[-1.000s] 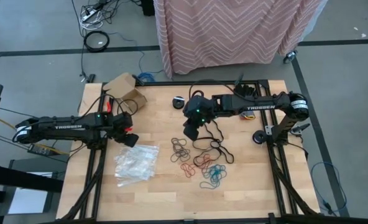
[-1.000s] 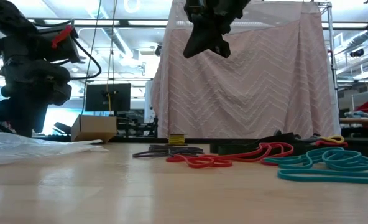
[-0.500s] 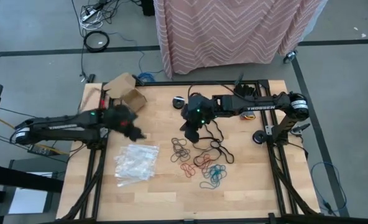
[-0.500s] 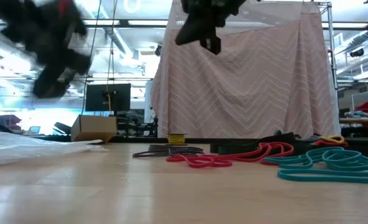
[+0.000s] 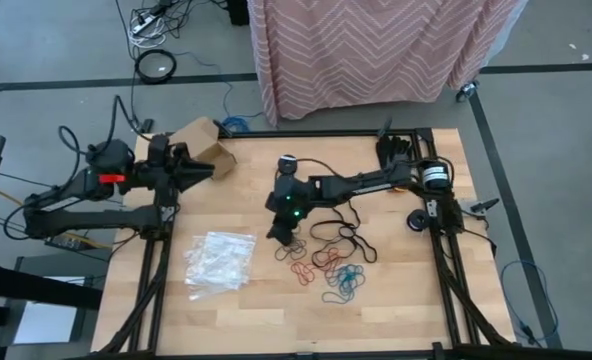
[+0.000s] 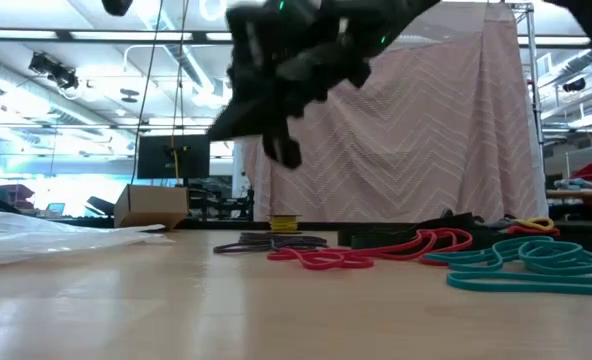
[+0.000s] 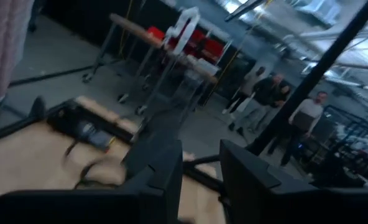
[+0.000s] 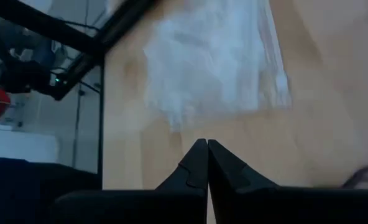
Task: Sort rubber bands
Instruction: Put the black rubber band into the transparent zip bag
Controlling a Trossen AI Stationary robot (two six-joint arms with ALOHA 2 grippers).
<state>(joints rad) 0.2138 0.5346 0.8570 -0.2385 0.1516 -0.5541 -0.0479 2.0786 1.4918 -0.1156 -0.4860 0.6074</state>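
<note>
From the table-level camera, the teal rubber bands (image 6: 524, 265) lie closest, at the lower right of the frame, a loose heap flat on the wood. Just behind them toward the middle sit the red rubber bands (image 6: 361, 252), then the brown rubber bands (image 6: 271, 241), and farther right a tangle of black rubber bands (image 6: 446, 225). Seen from overhead, the same colours sit in the lower centre of the frame: brown (image 5: 290, 239), red (image 5: 303, 270), teal (image 5: 342, 284), and the large black loops (image 5: 342, 236) sprawling behind the teal ones and overlapping the red. So the colours are partly clustered but touch and overlap in one crowded patch; as a judgement, the sorting is at an early stage, with every group yet to be pulled apart. At the lower left of the overhead frame lie clear plastic bags (image 5: 218, 262), with no band visible in them. The right gripper (image 5: 283, 233) hangs low beside the brown bands, its fingers pressed together with nothing between them. Farther off, at the upper left, the left gripper (image 5: 198, 168) is raised near a cardboard box (image 5: 202, 141); its wrist camera shows its fingers (image 7: 165, 171) parted and empty.
</note>
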